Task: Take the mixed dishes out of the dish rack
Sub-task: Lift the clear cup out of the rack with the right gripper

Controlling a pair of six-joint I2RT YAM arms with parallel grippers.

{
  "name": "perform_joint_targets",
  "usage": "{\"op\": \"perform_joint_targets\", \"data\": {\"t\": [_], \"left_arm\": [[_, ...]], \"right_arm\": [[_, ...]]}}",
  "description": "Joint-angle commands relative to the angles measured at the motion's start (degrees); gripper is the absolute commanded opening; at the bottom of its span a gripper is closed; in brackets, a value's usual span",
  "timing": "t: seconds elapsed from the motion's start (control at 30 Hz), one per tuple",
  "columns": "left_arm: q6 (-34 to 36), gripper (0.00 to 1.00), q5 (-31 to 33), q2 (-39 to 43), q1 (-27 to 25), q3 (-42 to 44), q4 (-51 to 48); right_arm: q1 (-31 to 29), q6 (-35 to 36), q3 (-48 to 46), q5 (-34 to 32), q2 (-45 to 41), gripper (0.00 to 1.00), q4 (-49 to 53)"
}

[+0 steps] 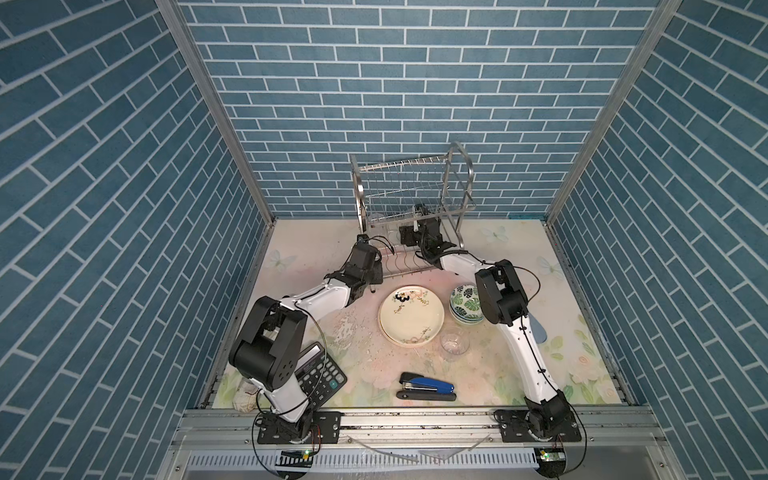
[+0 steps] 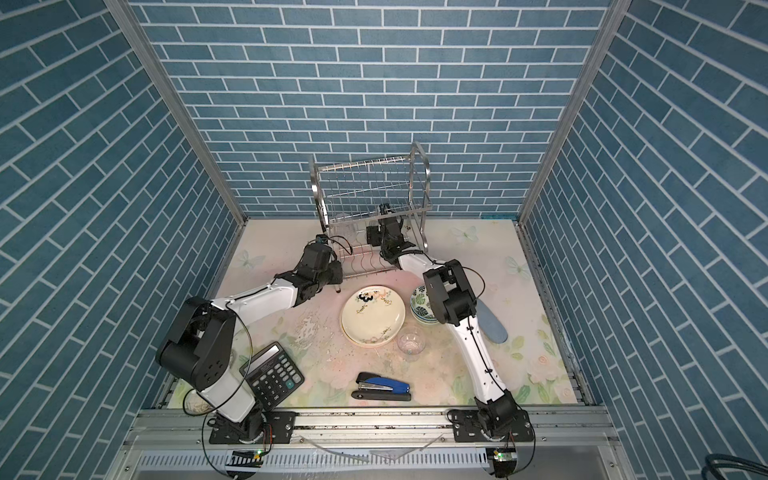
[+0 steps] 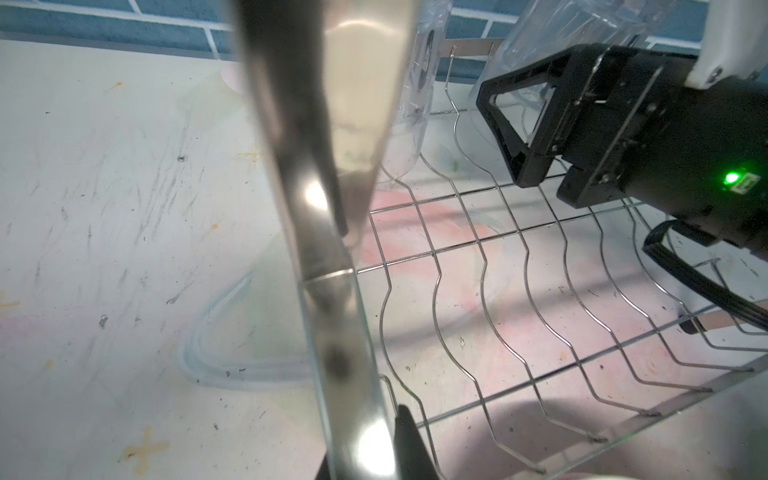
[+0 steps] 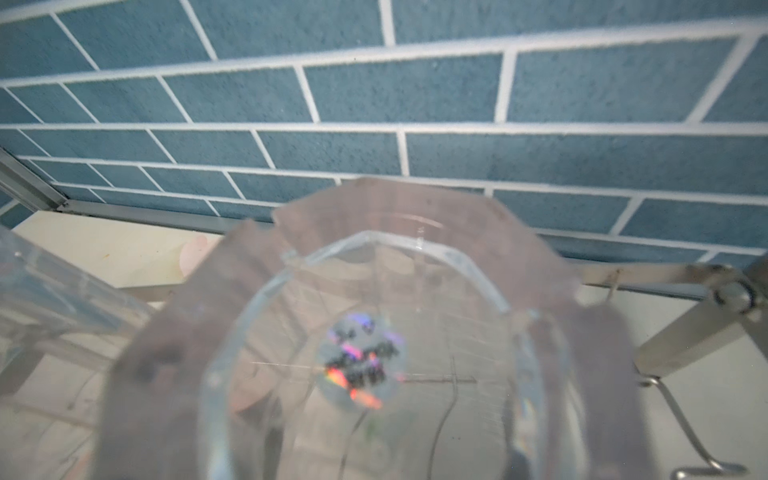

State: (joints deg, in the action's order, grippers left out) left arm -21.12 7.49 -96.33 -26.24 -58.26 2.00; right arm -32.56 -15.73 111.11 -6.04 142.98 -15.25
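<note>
The two-tier shiny steel wire dish rack (image 1: 409, 166) is standing at the middle of the surface's far edge. The left gripper (image 1: 368, 266) is reaching to the rack's near-left leg, and in the left wrist view the flat steel frame is running straight between its jaws, which are clenching on it. The right gripper (image 1: 417, 216) is reaching into the lower tier, its jaws sitting on either side of a small clear faceted tumbler (image 4: 361, 365). Through the blurred glass I cannot tell whether they are pressing on it or standing just off it. A second clear tumbler (image 3: 415, 104) is resting on the same wire shelf, just beside the first.

Out on the middle of the surface, a cream floral plate (image 1: 411, 316) is lying on top of a plate stack, beside a green-leaf bowl (image 1: 464, 303) topping nested bowls. A third clear tumbler (image 1: 454, 343) is lying nearer the front edge.
</note>
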Motion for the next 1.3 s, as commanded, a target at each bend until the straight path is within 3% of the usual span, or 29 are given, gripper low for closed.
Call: {"op": "perform_joint_targets", "data": {"t": [0.0, 0.13, 0.57, 0.9, 1.27], "left_arm": [[8.8, 0.00, -4.7, -2.3, -2.3, -1.2, -5.9], [9.1, 0.00, -4.1, -3.0, -2.2, -2.3, -6.0], [8.8, 0.00, -2.9, -3.9, -0.7, -4.2, -6.7], [8.4, 0.00, -2.1, -4.8, -0.7, -4.9, -7.1], [8.1, 0.00, -1.6, -6.4, -0.6, -5.5, -7.2]], "right_arm": [[0.7, -4.6, -5.3, 3.5, -6.7, 0.18, -2.4], [0.2, -7.4, -11.2, 6.7, -11.0, 0.10, -4.3], [-0.8, -22.6, -23.5, 17.9, -21.5, 0.04, -10.4], [-1.0, -43.0, -25.9, 27.4, -21.9, 0.03, -16.5], [-2.5, -61.8, -29.2, 31.3, -20.5, 0.00, -29.6]]}}
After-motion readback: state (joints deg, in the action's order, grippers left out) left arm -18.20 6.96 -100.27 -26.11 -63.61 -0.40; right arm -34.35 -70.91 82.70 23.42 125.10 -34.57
